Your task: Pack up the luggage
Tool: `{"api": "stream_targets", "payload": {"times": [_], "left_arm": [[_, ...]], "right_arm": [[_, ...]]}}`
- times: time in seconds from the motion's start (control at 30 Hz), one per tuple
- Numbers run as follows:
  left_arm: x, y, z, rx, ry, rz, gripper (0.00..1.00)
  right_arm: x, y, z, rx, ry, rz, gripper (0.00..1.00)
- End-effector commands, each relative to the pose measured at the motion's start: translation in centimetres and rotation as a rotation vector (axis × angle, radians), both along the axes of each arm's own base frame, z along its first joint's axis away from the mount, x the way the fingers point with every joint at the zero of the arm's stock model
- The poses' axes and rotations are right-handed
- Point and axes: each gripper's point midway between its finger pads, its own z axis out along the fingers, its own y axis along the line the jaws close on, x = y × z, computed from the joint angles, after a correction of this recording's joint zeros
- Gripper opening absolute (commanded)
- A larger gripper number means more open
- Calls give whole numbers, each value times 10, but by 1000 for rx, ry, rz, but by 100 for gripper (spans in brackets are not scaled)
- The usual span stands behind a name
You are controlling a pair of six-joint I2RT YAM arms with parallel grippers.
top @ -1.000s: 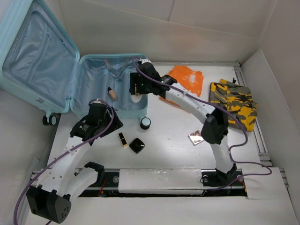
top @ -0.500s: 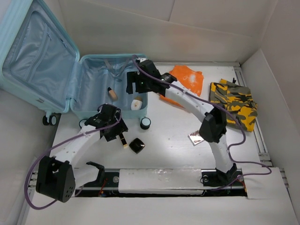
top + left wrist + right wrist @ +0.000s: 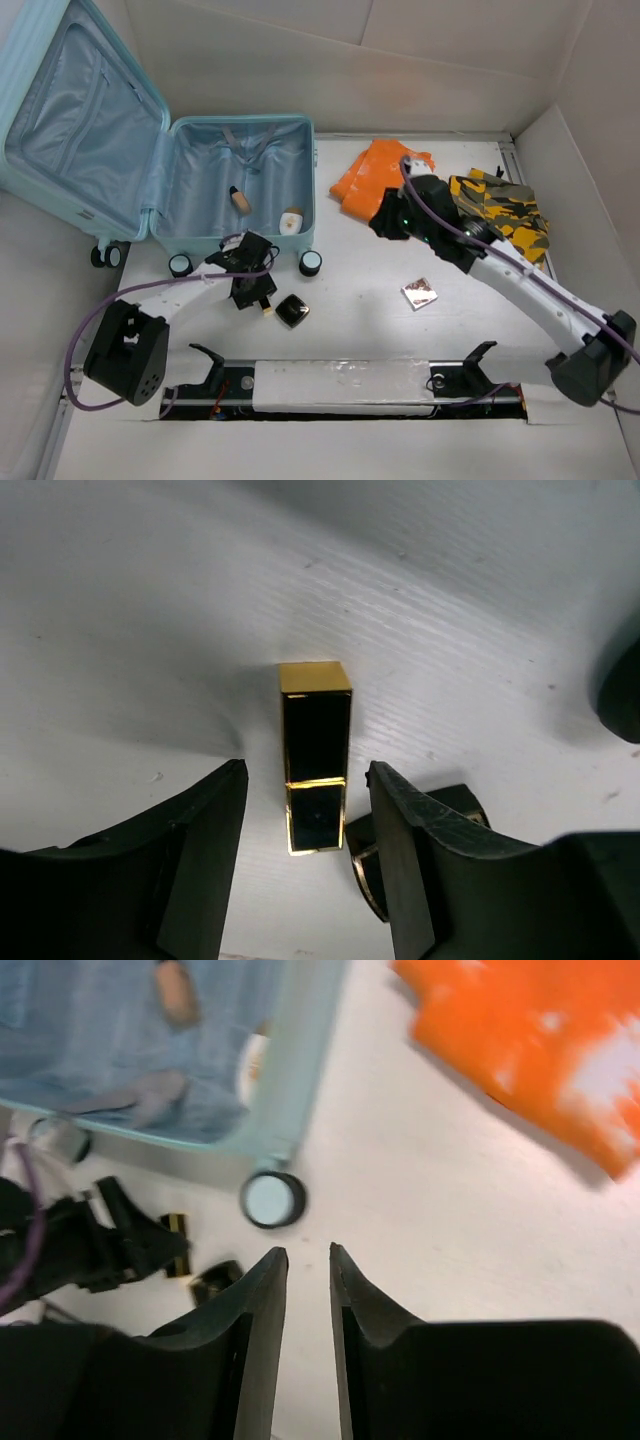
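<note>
The luggage (image 3: pixel 200 215) lies open at the left, its lid leaning up behind it. A small black-capped tan bottle (image 3: pixel 241 200) and a white-and-tan item (image 3: pixel 291 221) rest on its lining. My left gripper (image 3: pixel 256 289) (image 3: pixel 307 780) is down at the table in front of the luggage. It is open, and a black-and-gold lipstick (image 3: pixel 315 755) lies between its fingers with a gap on each side. My right gripper (image 3: pixel 385 222) (image 3: pixel 309 1252) hangs above the table near the orange cloth (image 3: pixel 383 172). Its jaws stand a narrow gap apart with nothing between them.
A black compact (image 3: pixel 292 311) lies just right of the lipstick, partly behind the right finger in the left wrist view. A camouflage cloth (image 3: pixel 498 212) sits at the right and a small reddish square (image 3: pixel 419 293) mid-table. A caster wheel (image 3: pixel 271 1199) juts from the luggage's front.
The right arm pulled out of the luggage and swung right, leaving the white-and-tan item inside, and its jaws narrowed. The left gripper moved right and down over the lipstick, closing partway.
</note>
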Motion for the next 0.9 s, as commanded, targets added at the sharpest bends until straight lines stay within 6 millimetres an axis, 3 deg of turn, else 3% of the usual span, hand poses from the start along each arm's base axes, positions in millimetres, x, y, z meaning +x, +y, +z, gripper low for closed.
{"api": "stream_targets", "payload": {"times": [0.0, 0.03, 0.07, 0.1, 0.13, 0.17, 0.23, 0.3, 0.37, 0.47, 0.5, 0.57, 0.67, 0.77, 0.83, 0.87], "left_arm": [[-3, 11, -17, 57, 24, 49, 47], [-4, 12, -20, 64, 38, 49, 47], [-3, 11, -22, 65, 39, 49, 46], [-2, 11, -25, 70, 42, 40, 46], [-4, 12, -28, 79, 58, 39, 42], [-2, 11, -30, 81, 57, 30, 38], [-2, 9, -31, 72, 61, 26, 18], [6, 5, -25, 64, 39, 15, 5], [10, 1, -17, 56, 37, 3, 0], [30, -9, 19, 23, -44, -18, 0], [36, -11, 31, 14, -71, -29, 0], [54, -21, 72, -28, -166, -40, 0], [80, -33, 128, -78, -301, -64, 0], [111, -32, 179, -113, -413, -59, 0], [131, -23, 192, -95, -437, -40, 0], [145, -21, 213, -92, -486, -47, 0]], "right_arm": [[-17, -46, -56, -31, 95, -152, 30], [-29, -63, -60, -26, 108, -187, 46], [-33, -78, -72, -16, 146, -244, 55], [-46, -92, -101, -58, 197, -262, 63], [-56, -104, -106, -57, 218, -290, 77], [-62, -111, -115, -56, 246, -317, 82], [-76, -128, -135, -90, 303, -361, 93], [-83, -141, -143, -119, 322, -404, 97], [-88, -153, -150, -155, 344, -445, 100], [-91, -155, -159, -143, 391, -493, 100], [-97, -158, -172, -163, 449, -510, 100], [-103, -161, -188, -185, 504, -522, 100], [-94, -157, -197, -151, 520, -533, 100], [-83, -154, -203, -130, 526, -543, 100], [-79, -149, -210, -122, 561, -535, 100], [-81, -148, -214, -125, 579, -529, 100]]}}
